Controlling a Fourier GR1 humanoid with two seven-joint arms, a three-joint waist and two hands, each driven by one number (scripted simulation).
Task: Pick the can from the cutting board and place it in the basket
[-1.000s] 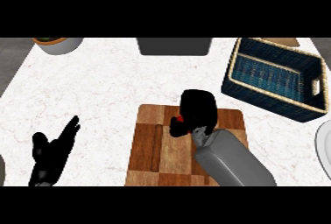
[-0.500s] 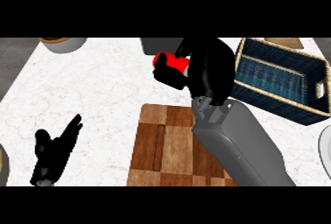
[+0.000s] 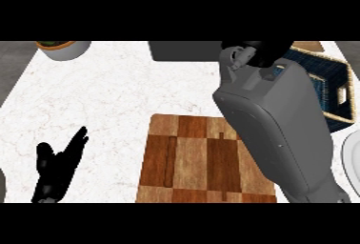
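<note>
The wooden cutting board (image 3: 186, 162) lies at the counter's front centre with nothing on it. No can shows in the head view. My right forearm rises steeply across the board's right side. Only the back of my right hand (image 3: 260, 50) shows, at the view's top edge beside the left end of the woven basket (image 3: 336, 107). The arm covers much of the basket, which has a dark blue lining. My left hand (image 3: 57, 167) rests open at the lower left, fingers up, apart from the board.
A grey bowl (image 3: 63, 47) with brown and green contents stands at the back left. A dark grey box (image 3: 186, 50) sits at the back centre. Part of a white plate (image 3: 352, 157) shows at the right edge.
My right hand has lifted the red can off the board and gone up and to the right toward the basket. The can has gone out of sight. The left hand has stayed put.
</note>
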